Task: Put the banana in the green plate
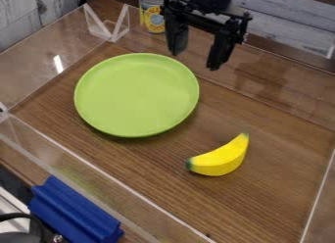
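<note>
A small plump yellow banana with dark tips lies on the wooden table, right of centre and toward the front. The large round lime-green plate rests flat on the table to the banana's upper left, with nothing in it. My black gripper hangs at the back of the table, just beyond the plate's far right rim and well away from the banana. Its two fingers point down, spread apart, with nothing between them.
Clear acrylic walls ring the table on the left, front and right. A clear stand and a yellow-labelled container sit at the back. A blue object lies outside the front-left wall.
</note>
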